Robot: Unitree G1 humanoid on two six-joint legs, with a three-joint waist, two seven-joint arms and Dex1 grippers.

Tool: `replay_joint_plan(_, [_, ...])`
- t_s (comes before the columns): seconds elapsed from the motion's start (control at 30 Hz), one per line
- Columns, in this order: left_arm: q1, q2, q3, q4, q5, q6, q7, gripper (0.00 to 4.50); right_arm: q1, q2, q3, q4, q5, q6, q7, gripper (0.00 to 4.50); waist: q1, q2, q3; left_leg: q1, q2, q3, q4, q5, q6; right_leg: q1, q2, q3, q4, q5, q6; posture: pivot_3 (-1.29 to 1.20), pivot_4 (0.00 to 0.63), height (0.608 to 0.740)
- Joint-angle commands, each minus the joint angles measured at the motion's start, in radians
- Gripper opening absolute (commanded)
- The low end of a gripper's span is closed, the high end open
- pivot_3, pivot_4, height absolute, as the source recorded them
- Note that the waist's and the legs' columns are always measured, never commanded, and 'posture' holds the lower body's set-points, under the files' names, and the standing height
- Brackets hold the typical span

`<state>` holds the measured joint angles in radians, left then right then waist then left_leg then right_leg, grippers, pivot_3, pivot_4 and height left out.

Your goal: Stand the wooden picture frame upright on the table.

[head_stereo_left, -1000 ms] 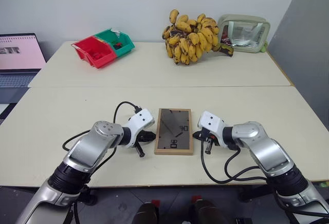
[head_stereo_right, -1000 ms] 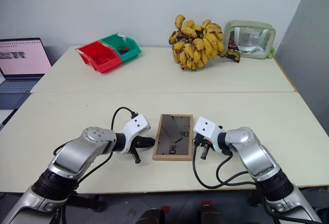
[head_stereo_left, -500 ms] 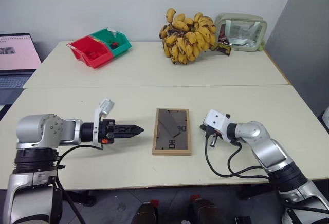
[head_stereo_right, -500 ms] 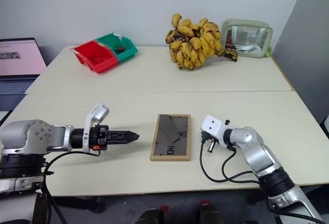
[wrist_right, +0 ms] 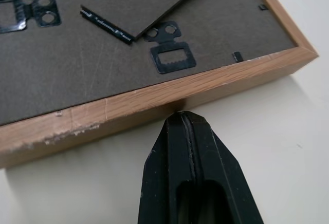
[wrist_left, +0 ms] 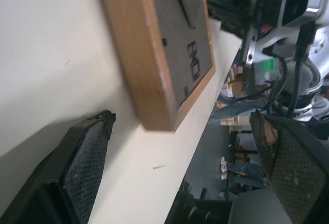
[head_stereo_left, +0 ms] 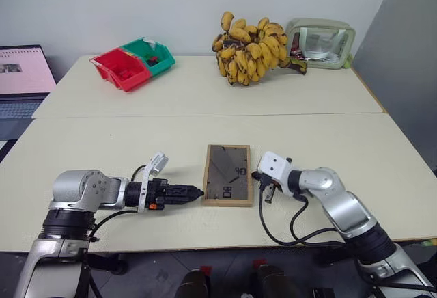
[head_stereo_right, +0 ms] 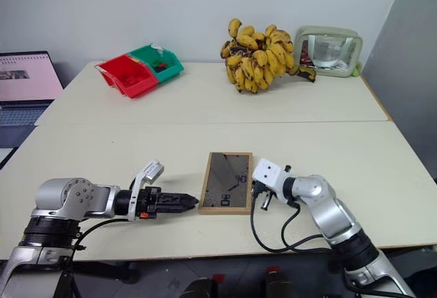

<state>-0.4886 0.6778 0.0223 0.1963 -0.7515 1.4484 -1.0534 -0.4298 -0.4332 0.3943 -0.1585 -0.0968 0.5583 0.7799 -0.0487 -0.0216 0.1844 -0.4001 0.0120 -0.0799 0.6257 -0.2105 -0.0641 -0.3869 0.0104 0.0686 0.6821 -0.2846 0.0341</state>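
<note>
The wooden picture frame [head_stereo_left: 228,175] lies flat on the table [head_stereo_left: 102,141] with its dark back and fold-out stand facing up. My left gripper [head_stereo_left: 198,192] lies low at the frame's near left corner. In the left wrist view it is open, one finger [wrist_left: 85,167] on the tabletop, the other finger [wrist_left: 288,157] raised, and the frame's corner [wrist_left: 154,95] sits between them. My right gripper [head_stereo_left: 262,194] is shut and empty, its tip [wrist_right: 184,116] against the frame's right wooden edge [wrist_right: 154,106].
A bunch of bananas [head_stereo_left: 249,48] and a green-rimmed clear box [head_stereo_left: 319,42] stand at the back right. Red [head_stereo_left: 123,69] and green [head_stereo_left: 153,53] bins sit at the back left. A laptop [head_stereo_left: 24,79] stands beyond the table's left edge.
My left arm swung out to the left, rolled, and came back to the frame's near left corner, its gripper opening. My right gripper moved in against the frame's right edge.
</note>
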Motion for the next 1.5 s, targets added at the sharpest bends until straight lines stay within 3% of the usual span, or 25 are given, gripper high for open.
replay_joint_plan(0.03, [-0.001,-0.084,-0.025,0.051,0.017,-0.011,0.058,4.49,-0.018,0.044,0.032,-0.037,0.004,0.002,-0.013,0.0,0.011,0.002,-0.001,0.0,0.0,0.0,0.0,0.0,0.0,0.0,-0.001,0.0,0.0,0.0,0.0,0.0,0.15,0.74])
replay_joint_plan(0.27, [-0.021,-0.14,0.0,0.072,0.02,-0.043,0.08,4.49,-0.03,0.037,0.025,0.02,-0.006,-0.022,-0.025,0.0,0.023,0.002,-0.001,0.0,-0.003,0.0,0.001,0.0,0.0,0.002,-0.006,-0.001,-0.001,0.0,0.002,0.0,0.15,0.74])
replay_joint_plan(0.3, [-0.022,-0.144,0.008,0.078,0.022,-0.047,0.085,4.13,-0.03,0.035,0.022,0.025,-0.005,-0.023,-0.028,0.0,0.023,0.002,-0.001,0.0,-0.003,0.0,0.001,0.0,0.0,0.002,-0.006,-0.001,-0.001,0.0,0.002,0.0,0.15,0.74])
replay_joint_plan(0.33, [-0.021,-0.147,0.016,0.08,0.024,-0.059,0.09,4.09,-0.03,0.035,0.02,0.03,-0.004,-0.024,-0.032,0.0,0.023,0.002,-0.001,0.0,-0.003,0.0,0.001,0.0,0.0,0.002,-0.006,-0.001,-0.001,0.0,0.002,0.0,0.15,0.74])
replay_joint_plan(0.6, [-0.032,-0.143,0.089,0.06,-0.02,-0.021,0.128,2.52,0.015,-0.015,-0.025,0.021,0.003,-0.029,-0.039,0.0,0.018,0.002,-0.001,0.0,-0.002,0.0,0.001,0.0,0.0,0.002,-0.006,-0.001,-0.001,0.0,0.002,0.0,0.15,0.74])
replay_joint_plan(0.8, [-0.046,-0.201,0.231,-0.017,-0.083,0.047,0.227,1.42,-0.007,-0.146,-0.155,0.042,0.09,0.006,0.062,0.0,0.019,0.001,-0.001,-0.001,-0.003,0.0,0.001,0.0,0.0,0.002,-0.006,-0.001,-0.001,0.0,0.002,0.0,0.15,0.74])
replay_joint_plan(0.97, [-0.11,-0.258,0.35,-0.087,-0.117,0.056,0.328,1.41,-0.239,-0.121,-0.364,0.125,0.336,0.236,0.134,1.18,0.006,-0.001,0.003,-0.002,-0.002,0.0,0.001,0.0,0.0,0.0,-0.004,-0.001,-0.001,0.0,0.002,0.0,0.15,0.74])
replay_joint_plan(1.13, [-0.176,-0.287,0.358,-0.181,-0.133,-0.034,0.355,1.41,-0.5,-0.033,-0.469,0.207,0.522,0.411,0.14,2.3,-0.008,-0.002,0.004,-0.002,-0.002,0.0,-0.001,0.0,0.0,-0.001,-0.003,-0.002,0.0,0.003,-0.003,0.0,0.15,0.74])
replay_joint_plan(1.4, [-0.191,-0.316,0.302,-0.325,-0.133,-0.158,0.39,1.41,-0.63,0.065,-0.38,0.322,0.54,0.36,0.148,4.09,-0.005,-0.002,0.004,-0.005,0.0,0.0,-0.002,-0.003,-0.005,-0.004,-0.004,-0.001,-0.002,0.002,-0.003,0.0,0.15,0.74])
replay_joint_plan(1.5, [-0.196,-0.315,0.297,-0.333,-0.147,-0.169,0.404,1.41,-0.657,0.092,-0.339,0.385,0.502,0.3,0.125,4.49,-0.005,-0.002,0.004,-0.008,-0.001,0.0,0.0,-0.003,-0.005,-0.005,-0.005,-0.001,-0.002,0.002,-0.002,0.0,0.15,0.74])
